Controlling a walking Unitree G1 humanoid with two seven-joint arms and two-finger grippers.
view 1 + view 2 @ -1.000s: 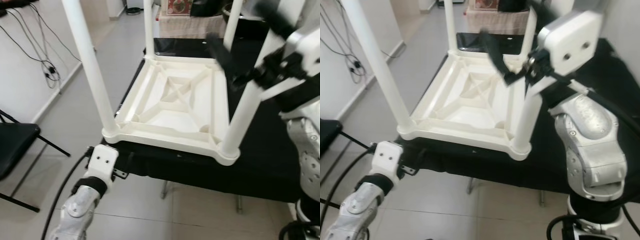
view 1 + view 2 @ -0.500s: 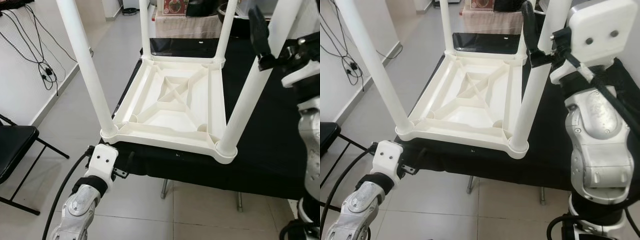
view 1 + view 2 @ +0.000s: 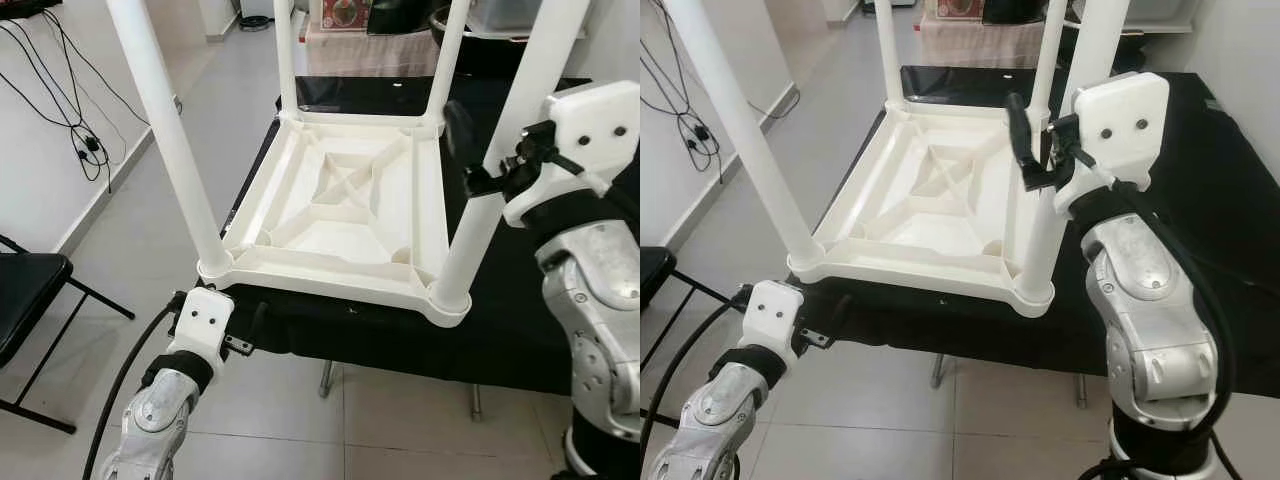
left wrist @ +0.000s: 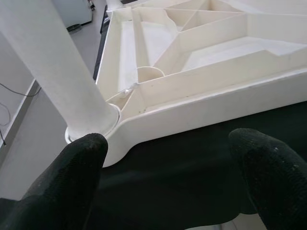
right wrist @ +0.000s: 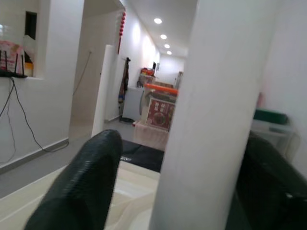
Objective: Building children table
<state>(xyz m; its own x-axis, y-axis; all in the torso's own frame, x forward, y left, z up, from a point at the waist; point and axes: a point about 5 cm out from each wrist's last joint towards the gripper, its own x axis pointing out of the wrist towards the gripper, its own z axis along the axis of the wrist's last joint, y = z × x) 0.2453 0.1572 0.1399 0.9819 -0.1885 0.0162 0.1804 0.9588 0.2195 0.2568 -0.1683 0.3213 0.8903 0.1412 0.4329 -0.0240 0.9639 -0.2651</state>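
Four white legs stand up from the upturned white children's table (image 3: pixel 340 215), which lies top-down on the black-draped tabletop (image 3: pixel 520 330). Against the frame of half a second ago, I see my right gripper (image 3: pixel 1032 140) has come down the near right leg (image 3: pixel 490 190) from high on it to about mid-height, with the white wrist housing now lower and closer to the table frame. One black finger (image 3: pixel 1018 130) shows on the inner side of that leg; in the right wrist view the leg passes between the two fingers (image 5: pixel 81 187), which straddle it, though I cannot tell whether they press on it. My left gripper (image 4: pixel 168 179) has not shifted: it waits low at the tabletop's front edge, just below the near left leg (image 3: pixel 165 140), its two fingers (image 4: pixel 62 187) spread wide and holding nothing. Counted otherwise: one black folding chair (image 3: pixel 30 295) at the left, and one bundle of cables (image 3: pixel 70 110) hanging on the wall.
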